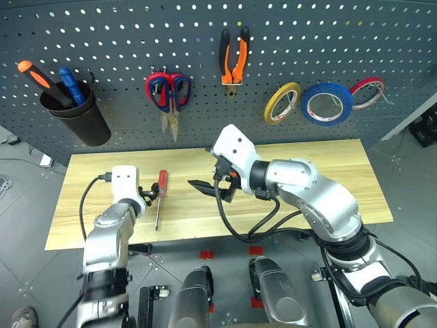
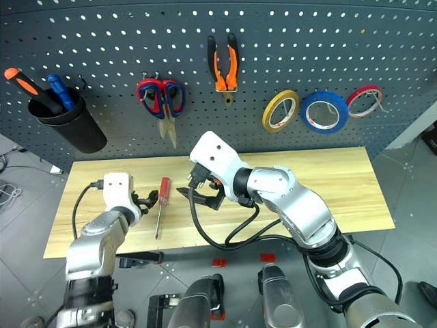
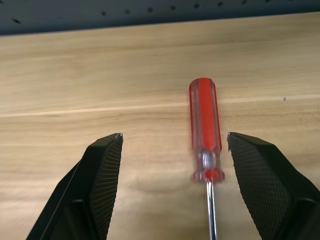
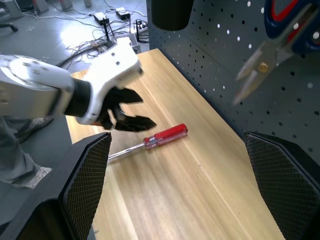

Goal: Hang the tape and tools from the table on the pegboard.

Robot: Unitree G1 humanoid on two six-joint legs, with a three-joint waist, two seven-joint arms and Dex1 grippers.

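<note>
While the screwdriver [image 3: 205, 131] lies flat on the worktop [image 3: 75, 80], the left tool [image 3: 172, 145] straddles its red handle with fingers spread; the right tool [image 4: 175, 145] hangs spread, empty.

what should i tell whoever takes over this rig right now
Left pincer: open, empty, fingers either side of the red-handled screwdriver, not touching it.
Right pincer: open, empty, held above the table mid-board.
Done: blue tape, dark-handled scissors and pliers hang on the pegboard.
Left: the screwdriver lies flat on the table, handle toward the pegboard. Close on the handle, lift, hang it.
</note>
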